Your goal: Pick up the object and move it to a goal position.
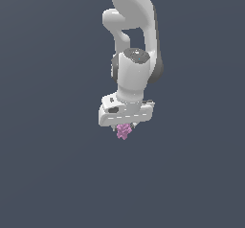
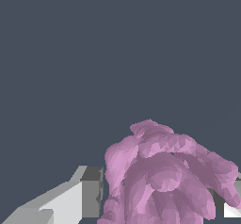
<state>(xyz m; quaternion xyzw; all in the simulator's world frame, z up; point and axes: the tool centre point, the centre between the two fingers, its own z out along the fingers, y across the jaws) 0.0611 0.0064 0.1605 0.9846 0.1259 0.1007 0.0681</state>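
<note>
The object [image 1: 124,131] is a small pink-purple knobbly lump hanging just under the white hand of my arm, in the middle of the exterior view. My gripper [image 1: 124,128] is shut on the object, its short fingers mostly hidden behind the lump and the hand. In the wrist view the object [image 2: 164,180] fills the space between the two fingers, with one grey-tipped finger [image 2: 89,190] against one side and the other finger [image 2: 230,204] just showing at the far side. No goal marker shows in either view.
A plain dark grey-blue background surrounds the arm in both views. The white arm's links [image 1: 134,30] rise above the hand to the frame's upper edge.
</note>
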